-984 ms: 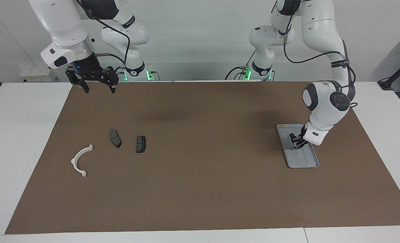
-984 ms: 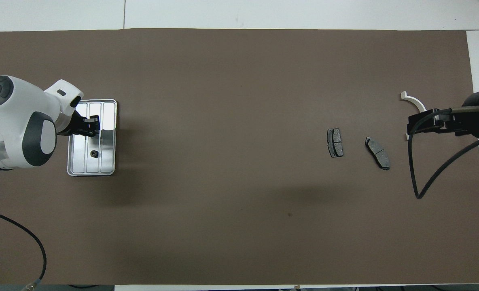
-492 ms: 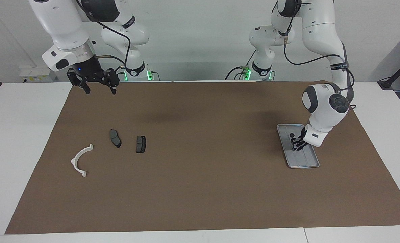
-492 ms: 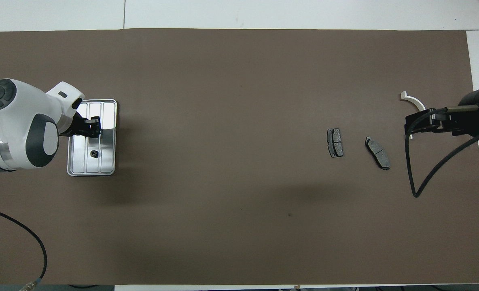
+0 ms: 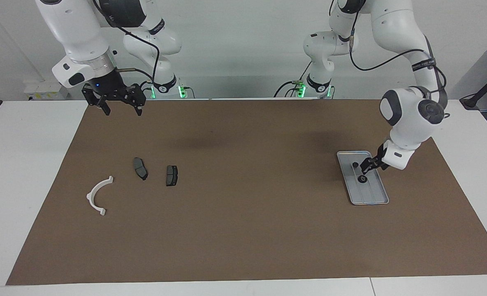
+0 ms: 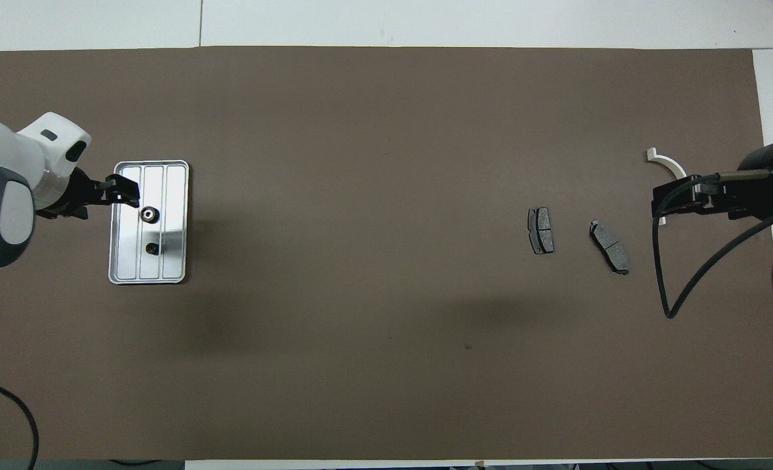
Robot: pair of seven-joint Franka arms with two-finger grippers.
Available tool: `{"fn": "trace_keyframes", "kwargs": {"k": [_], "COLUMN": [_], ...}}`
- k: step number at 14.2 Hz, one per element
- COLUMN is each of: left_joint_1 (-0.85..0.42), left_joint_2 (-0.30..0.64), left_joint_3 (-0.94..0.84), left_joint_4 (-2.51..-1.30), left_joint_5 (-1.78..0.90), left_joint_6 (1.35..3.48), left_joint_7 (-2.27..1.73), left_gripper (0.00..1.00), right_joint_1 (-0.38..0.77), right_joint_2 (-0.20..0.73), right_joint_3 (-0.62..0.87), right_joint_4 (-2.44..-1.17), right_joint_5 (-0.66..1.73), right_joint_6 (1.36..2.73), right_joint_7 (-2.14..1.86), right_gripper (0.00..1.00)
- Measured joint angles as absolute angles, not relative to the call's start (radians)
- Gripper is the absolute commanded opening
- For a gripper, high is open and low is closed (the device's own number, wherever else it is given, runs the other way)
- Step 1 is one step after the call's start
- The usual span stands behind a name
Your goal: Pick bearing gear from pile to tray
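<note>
Two small gears [image 6: 149, 214] [image 6: 152, 247] lie flat in the tray [image 6: 175, 225], holes facing up. The tray's long axis runs toward and away from the robots, at the left arm's end of the surface [image 5: 243, 230]. The left tool [image 5: 369, 165] hangs over the tray's edge, fingers apart, holding nothing. The right tool [image 5: 120, 107] waits raised with fingers apart, above the mat's edge at the right arm's end.

**Two high cameras, half a turn apart**

The facing view looks from high across the table toward both robot bases at the frame's top. The overhead view looks steeply down from the robots' end. Both share the brown mat [image 5: 243, 205] and tray [image 6: 176, 189].
</note>
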State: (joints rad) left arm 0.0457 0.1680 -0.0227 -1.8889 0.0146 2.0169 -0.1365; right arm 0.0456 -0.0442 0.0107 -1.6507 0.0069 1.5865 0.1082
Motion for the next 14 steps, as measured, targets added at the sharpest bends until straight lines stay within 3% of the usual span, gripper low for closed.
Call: {"fn": "trace_keyframes", "kwargs": {"k": [6, 14], "left_joint_1": [0.043, 0.005], "left_joint_2": [-0.074, -0.094], "left_joint_3": [-0.031, -0.037], "left_joint_4": [-1.866, -1.877], "left_joint_5": [0.014, 0.014], "left_joint_6": [1.745, 1.733], "left_joint_7": [-0.136, -0.134], "left_gripper": [1.00, 1.00], "right_joint_1": [0.044, 0.036], "right_joint_2": [-0.044, -0.044], "right_joint_3": [0.008, 0.006], "right_joint_4": [-1.651, -1.651], "right_joint_5": [0.006, 0.005], "right_joint_6": [1.590, 1.600], "right_joint_7": [0.108, 0.108], "right_gripper": [1.00, 1.00]}}
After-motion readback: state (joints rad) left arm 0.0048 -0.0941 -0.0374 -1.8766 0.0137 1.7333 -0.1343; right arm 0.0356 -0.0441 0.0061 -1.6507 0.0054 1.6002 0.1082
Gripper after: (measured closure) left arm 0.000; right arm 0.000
